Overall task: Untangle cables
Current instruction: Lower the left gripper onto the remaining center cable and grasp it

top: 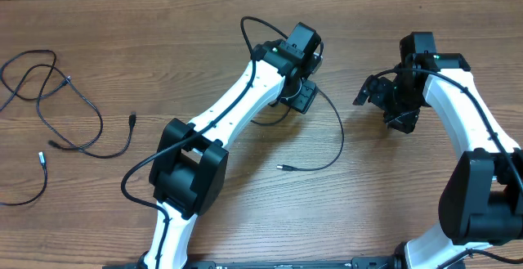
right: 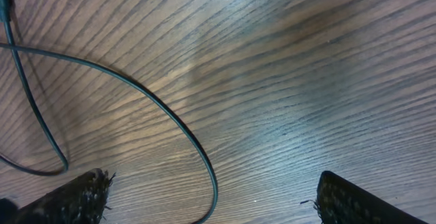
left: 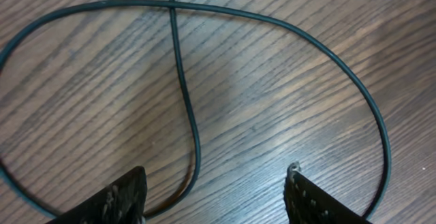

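Thin black cables (top: 82, 97) lie spread at the left of the wooden surface (top: 261, 220); one looped black cable (left: 182, 81) crosses itself under the left hand (left: 214, 183). That and the right hand (right: 212, 180) are released, empty; untangling looks unfinished.

Thin black cables (top: 100, 124) lie loosely tangled at far left; a separate cable (top: 341, 138) loops across itself centrally.

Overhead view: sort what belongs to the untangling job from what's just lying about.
Job in hand:
- loose cables crossing each other at the left
- single cable looping beneath the left gripper

Just there:
- arm wiring
- wooden table
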Controlling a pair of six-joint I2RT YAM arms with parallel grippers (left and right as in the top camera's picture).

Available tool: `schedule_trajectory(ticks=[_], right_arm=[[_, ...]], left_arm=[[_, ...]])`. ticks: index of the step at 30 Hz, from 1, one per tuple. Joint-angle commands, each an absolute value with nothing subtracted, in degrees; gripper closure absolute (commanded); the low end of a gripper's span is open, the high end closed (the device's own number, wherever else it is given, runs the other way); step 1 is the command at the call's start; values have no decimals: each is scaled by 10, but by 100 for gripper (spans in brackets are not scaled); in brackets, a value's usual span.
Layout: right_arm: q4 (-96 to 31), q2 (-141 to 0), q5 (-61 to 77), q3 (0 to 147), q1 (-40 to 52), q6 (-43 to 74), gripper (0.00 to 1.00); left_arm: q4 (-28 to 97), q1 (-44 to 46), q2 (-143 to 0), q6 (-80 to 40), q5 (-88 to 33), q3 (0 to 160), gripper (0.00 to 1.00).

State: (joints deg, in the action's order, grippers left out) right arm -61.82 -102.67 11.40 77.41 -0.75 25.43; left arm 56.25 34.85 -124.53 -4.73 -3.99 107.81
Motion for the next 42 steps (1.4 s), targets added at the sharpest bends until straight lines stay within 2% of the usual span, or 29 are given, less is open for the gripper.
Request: schedule_trajectory(ticks=[1,7,13,27,42], right_arm=[[-614,-1026,112,771,-6,251,5],[-615,-1026,112,771,-6,251,5],[-616,-1026,111,771,-6,251,4],[-614,-1026,111,771,-6,251,4],[-614,-1026,111,771,-6,251,4]], left_arm=[[567,348,-1267,-45,-21,1085,37],[561,348,-1297,-54,-24,1082,39],[561,348,-1333,-83,-19,1082,51],[545,349,-1339,-93,5,1078,57],[540,349,-1340,-121,10,1077,71]])
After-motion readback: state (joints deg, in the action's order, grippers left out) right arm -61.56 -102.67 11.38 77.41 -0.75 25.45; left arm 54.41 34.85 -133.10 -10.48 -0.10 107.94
